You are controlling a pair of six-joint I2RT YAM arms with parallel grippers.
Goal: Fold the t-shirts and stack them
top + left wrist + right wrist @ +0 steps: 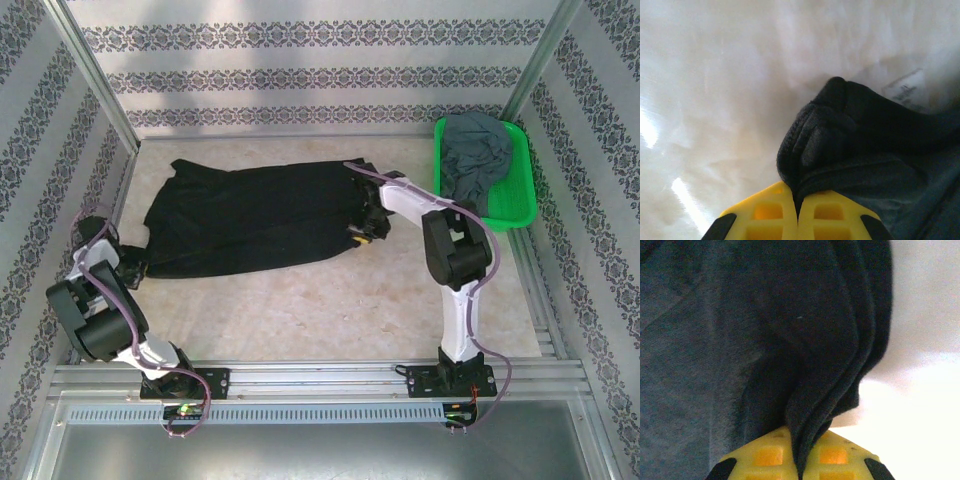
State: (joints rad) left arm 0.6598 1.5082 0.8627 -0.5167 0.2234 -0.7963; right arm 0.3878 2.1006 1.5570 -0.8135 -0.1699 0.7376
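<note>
**Both claws pinched on the black shirt, one at each end**

Arm pose. We see the left arm folded tight at the near-left of the table [300, 320], elbow low and forearm doubled back, so that the left gripper [135, 265] sits at the shirt's left end. The right arm rises from its base, bends at the elbow and reaches forward and left; the right gripper [362, 232] sits at the shirt's right end.

Claws. In the left wrist view the left gripper [797, 202] has its yellow fingers pressed together with a bunched fold of dark cloth caught between them. In the right wrist view the right gripper [802, 452] is likewise closed, with several hanging pleats of cloth clamped in the seam.

Black t-shirt [260, 215]. It lies on the far-left half of the table, long axis running left to right between the two grippers, surface rumpled rather than flat. Up close the black t-shirt [850, 135] is a soft matte knit; a pale label [905, 90] shows at its edge. Near the right claw the black t-shirt [790, 340] falls in vertical folds.

Grey t-shirt [475, 155]. It is crumpled in the green basket [515, 215] at the far right, a rigid plastic tray, well apart from the black one.
</note>
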